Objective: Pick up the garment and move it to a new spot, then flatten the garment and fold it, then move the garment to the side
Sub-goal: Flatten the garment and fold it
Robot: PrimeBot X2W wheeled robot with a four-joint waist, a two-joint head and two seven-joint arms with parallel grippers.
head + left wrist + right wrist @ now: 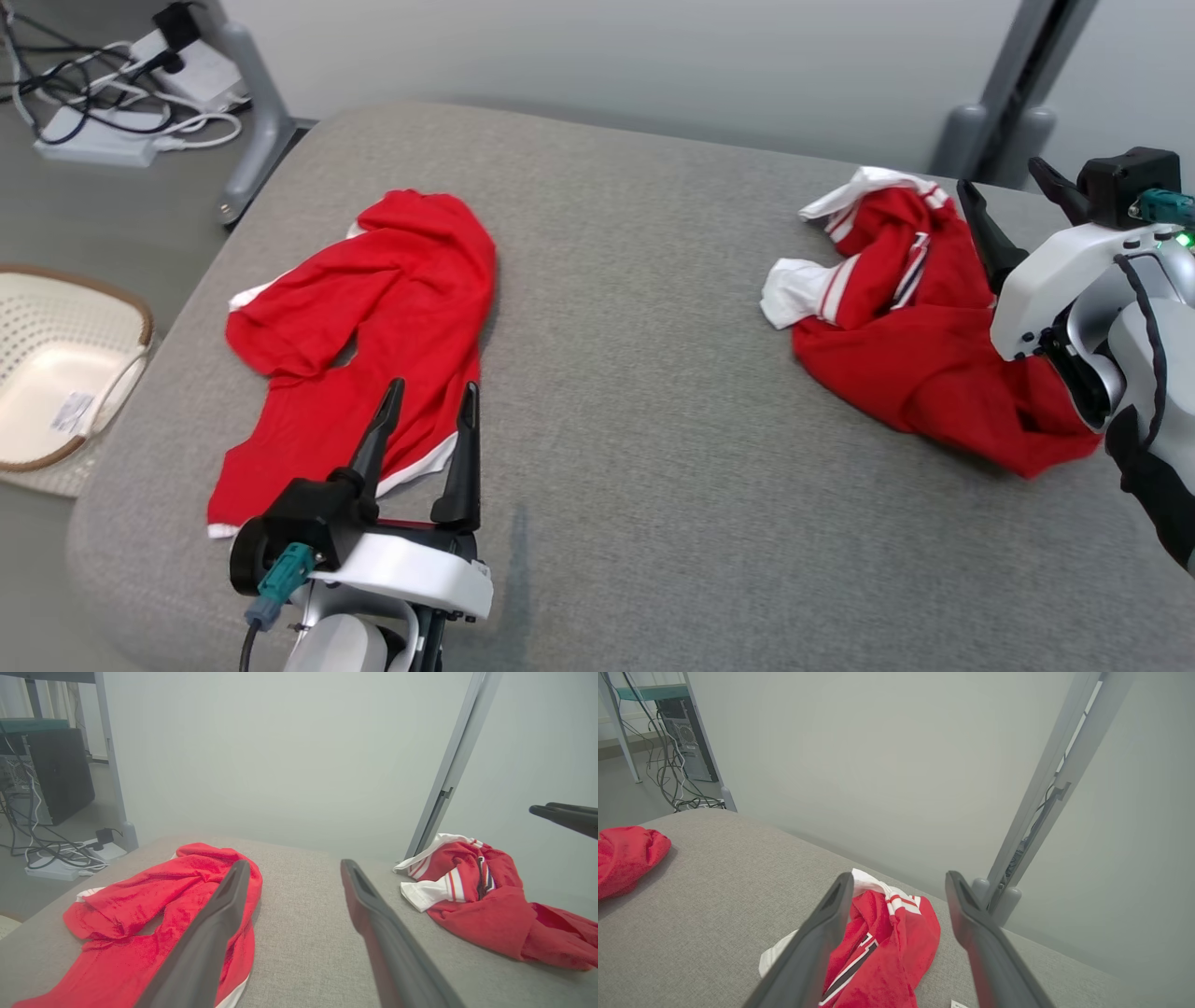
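Head view: white basket (65, 313) near the red garment (373, 308) holds a label (72, 411)

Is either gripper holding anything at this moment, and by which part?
Nothing is held. The left gripper and the right gripper both stand open and empty.

Crumpled red garment (896, 355) (jersey, perhaps), right.

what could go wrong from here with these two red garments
The crumpled red-and-white jersey lies near the far edge of the grey table; a push from the open right gripper might send it over. The plain red shirt is bunched in front of the open left gripper, so a pinch could grab several layers.
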